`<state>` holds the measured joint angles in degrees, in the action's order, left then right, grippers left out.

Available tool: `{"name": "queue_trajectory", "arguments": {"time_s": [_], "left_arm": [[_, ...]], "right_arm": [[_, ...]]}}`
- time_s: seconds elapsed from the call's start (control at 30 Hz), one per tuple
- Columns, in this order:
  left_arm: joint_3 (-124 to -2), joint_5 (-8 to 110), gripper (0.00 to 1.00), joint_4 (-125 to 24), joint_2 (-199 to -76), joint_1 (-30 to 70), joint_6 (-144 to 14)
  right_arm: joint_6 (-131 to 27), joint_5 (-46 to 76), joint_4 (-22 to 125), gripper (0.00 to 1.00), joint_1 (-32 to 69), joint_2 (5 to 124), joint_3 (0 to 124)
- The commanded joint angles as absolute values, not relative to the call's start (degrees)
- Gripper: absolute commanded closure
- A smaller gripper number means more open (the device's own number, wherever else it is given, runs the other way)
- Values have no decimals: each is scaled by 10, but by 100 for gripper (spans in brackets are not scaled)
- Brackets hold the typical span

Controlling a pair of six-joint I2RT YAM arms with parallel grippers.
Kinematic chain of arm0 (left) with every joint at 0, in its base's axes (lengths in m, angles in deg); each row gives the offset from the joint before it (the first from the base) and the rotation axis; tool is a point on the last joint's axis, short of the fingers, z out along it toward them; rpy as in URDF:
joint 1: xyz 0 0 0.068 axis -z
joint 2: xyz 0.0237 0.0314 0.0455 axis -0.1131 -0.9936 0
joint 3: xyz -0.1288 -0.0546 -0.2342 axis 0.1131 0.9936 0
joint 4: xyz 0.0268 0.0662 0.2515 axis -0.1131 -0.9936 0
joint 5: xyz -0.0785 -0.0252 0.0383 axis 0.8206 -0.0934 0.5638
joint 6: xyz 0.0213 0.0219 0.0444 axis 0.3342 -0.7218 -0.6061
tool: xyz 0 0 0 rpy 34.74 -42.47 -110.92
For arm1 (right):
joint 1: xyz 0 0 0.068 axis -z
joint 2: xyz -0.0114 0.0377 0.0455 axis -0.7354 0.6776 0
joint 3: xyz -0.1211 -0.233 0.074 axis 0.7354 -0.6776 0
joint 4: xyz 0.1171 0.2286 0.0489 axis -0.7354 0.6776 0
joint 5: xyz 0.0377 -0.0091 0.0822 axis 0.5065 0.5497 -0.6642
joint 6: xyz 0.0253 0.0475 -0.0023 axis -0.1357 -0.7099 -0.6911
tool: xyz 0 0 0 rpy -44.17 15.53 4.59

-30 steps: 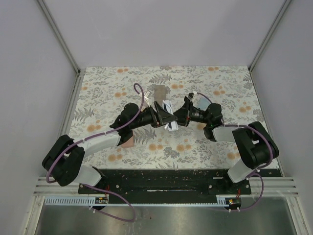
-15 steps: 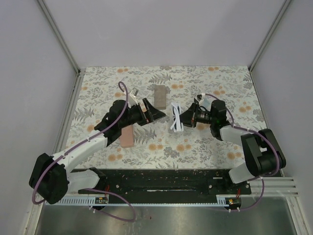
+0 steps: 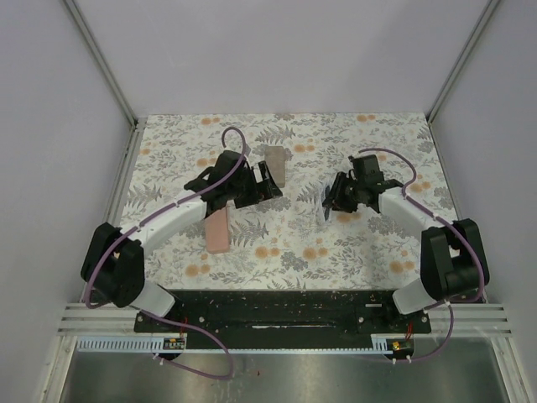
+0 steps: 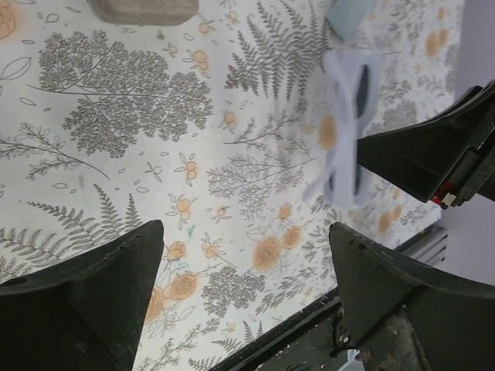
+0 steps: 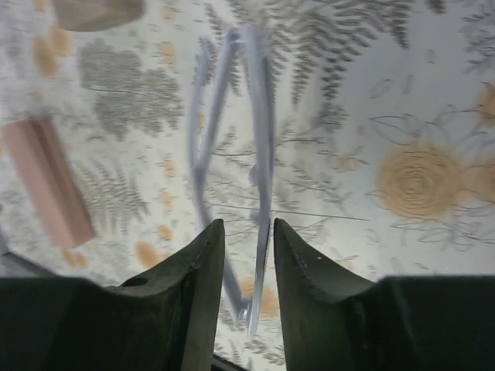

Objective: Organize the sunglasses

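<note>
Flowered cloth, grey ferns and orange blossoms, covers the bench (image 3: 369,243), and plain pale panels wall it in on three sides. Over the middle of it the right gripper (image 3: 329,202) has just let go of the thin white-framed sunglasses with dark lenses (image 4: 346,127). Its two black fingers (image 5: 189,301) stand close together with the frame running up between them. From its wrist camera the folded frame is blurred, and its lower end shows in the gap between the fingers. From above, most of the pair shows, blurred, just left of the gripper.

The left gripper (image 3: 268,182) hangs well apart from it, to the left, with its fingers spread wide and only patterned cloth between them. Its camera sees the sunglasses off the bench, tilted and soft in focus, with their middle by the other arm's dark finger.

An oblong tan case (image 3: 275,164) lies just beyond the left gripper, and both wrist views cut it off at their top edge. An oblong pink case (image 3: 218,228) lies nearer, partly under the left arm. A corner of light blue cloth (image 4: 349,13) shows at the top edge of the left wrist view, the rest of it out of frame.
</note>
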<state>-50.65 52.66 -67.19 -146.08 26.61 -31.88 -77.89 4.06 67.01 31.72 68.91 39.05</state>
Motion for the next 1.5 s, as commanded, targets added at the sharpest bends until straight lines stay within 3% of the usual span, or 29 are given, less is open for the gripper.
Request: {"name": "queue_trajectory", "arguments": {"time_s": [0.0,0.1,0.23,0.33,0.53,0.63,0.7,0.8,1.07,1.23,1.47], "left_arm": [[-558,502,9,-706,-1495,266,-348],[-572,507,9,-707,-1516,267,-349],[-577,507,9,-707,-1532,268,-353],[-579,504,9,-707,-1537,267,-355],[-586,507,9,-706,-1538,268,-355],[-588,513,9,-707,-1538,268,-356],[-588,515,9,-707,-1535,268,-357],[-588,513,9,-711,-1529,267,-360],[-585,513,10,-714,-1527,268,-362],[-586,518,10,-709,-1531,268,-362],[-590,528,11,-701,-1564,296,-368]], "right_arm": [[-693,148,777,50,318,730,426],[-681,158,793,33,319,734,433],[-679,170,797,26,318,710,425],[-685,163,794,1,318,687,416],[-701,93,755,1,317,691,411],[-717,80,732,18,318,704,417],[-721,78,721,43,318,710,423],[-724,60,714,67,317,720,440],[-727,42,720,62,310,760,479],[-723,61,719,67,299,814,501],[-718,85,712,80,297,905,505]]}}
